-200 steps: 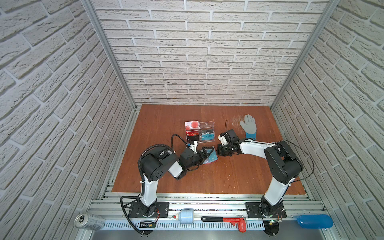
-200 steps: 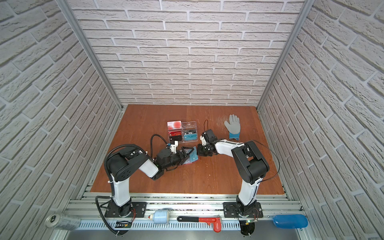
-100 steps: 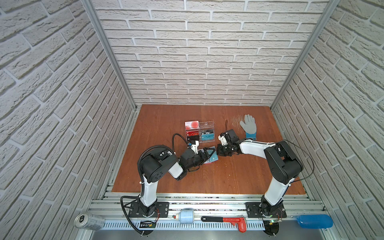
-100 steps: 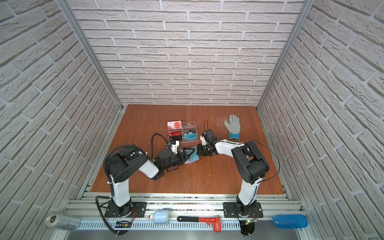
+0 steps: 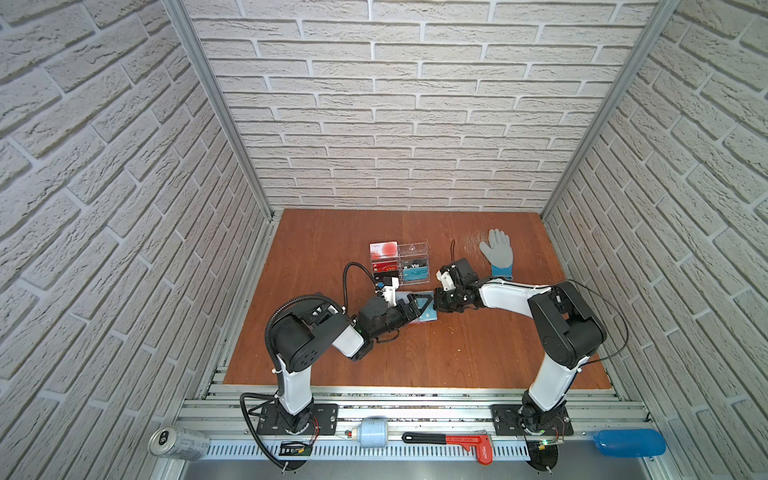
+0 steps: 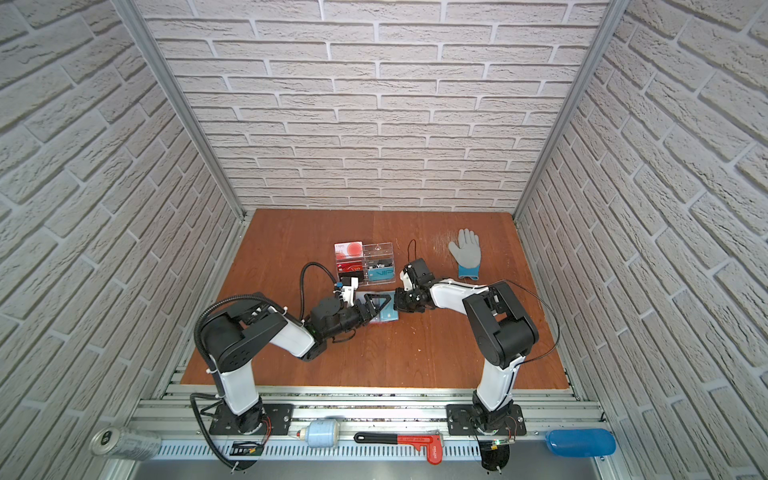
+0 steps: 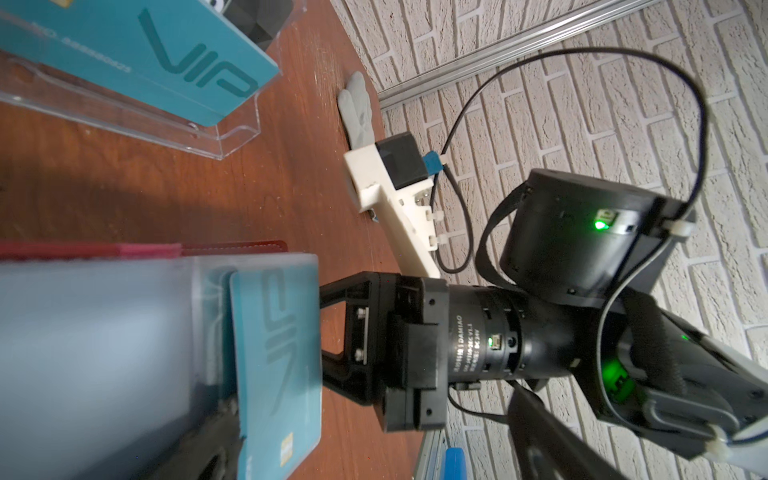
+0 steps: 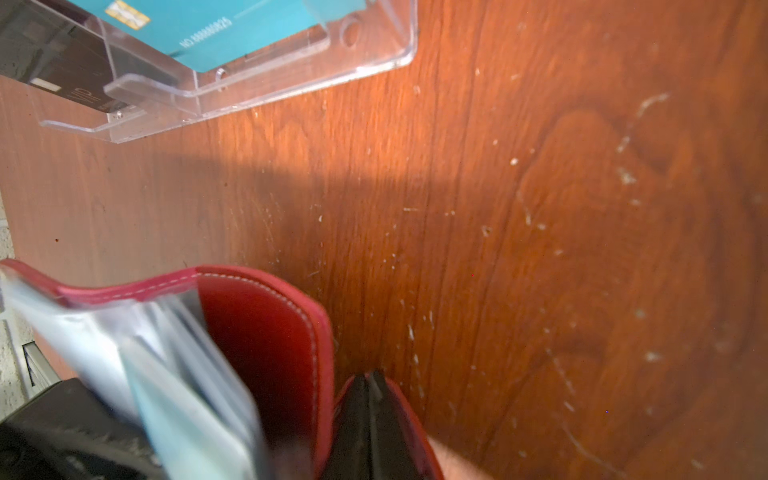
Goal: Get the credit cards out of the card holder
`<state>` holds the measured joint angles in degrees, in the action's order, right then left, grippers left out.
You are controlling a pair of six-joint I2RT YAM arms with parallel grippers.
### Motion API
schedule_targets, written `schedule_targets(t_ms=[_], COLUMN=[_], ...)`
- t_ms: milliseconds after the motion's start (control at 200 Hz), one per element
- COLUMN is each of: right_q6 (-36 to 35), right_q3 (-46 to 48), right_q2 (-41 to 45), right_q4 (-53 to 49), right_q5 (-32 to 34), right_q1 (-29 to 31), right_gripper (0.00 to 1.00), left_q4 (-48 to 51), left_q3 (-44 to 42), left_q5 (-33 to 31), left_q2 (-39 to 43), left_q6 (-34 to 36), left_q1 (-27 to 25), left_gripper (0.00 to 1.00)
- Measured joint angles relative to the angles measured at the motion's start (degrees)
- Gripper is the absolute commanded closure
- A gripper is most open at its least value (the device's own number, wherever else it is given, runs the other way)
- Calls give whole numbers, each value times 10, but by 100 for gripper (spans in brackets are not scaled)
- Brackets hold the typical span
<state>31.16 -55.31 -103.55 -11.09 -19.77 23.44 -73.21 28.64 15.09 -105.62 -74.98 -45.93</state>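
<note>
Links: we log white shells on left arm and right arm | joints: black round housings | cabling: black ribbed hose, thin black cable, white zip ties | wrist motor: white "DAMIAO" lettering, green LEDs | left pincer, right pincer: black

A robotics test cell: the left arm and right arm are bolted to an aluminium rail at the bottom of the frame, before a wooden board boxed in by brick-patterned walls; a red wrench and drink can lie along the front.
</note>
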Motion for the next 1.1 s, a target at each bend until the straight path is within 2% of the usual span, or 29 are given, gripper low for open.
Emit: schedule_targets(t_ms=[1100], right_q6=[6], right_q3=[0], right_q2=[-4], right_q4=[4], right_q5=[-20], right_q1=[-7], right_gripper=[94], left_q4=[18], left_q3=[13], left_q5=[-9], left_q2=[3], left_q6=[25], left_q1=[-8], left_gripper=[2])
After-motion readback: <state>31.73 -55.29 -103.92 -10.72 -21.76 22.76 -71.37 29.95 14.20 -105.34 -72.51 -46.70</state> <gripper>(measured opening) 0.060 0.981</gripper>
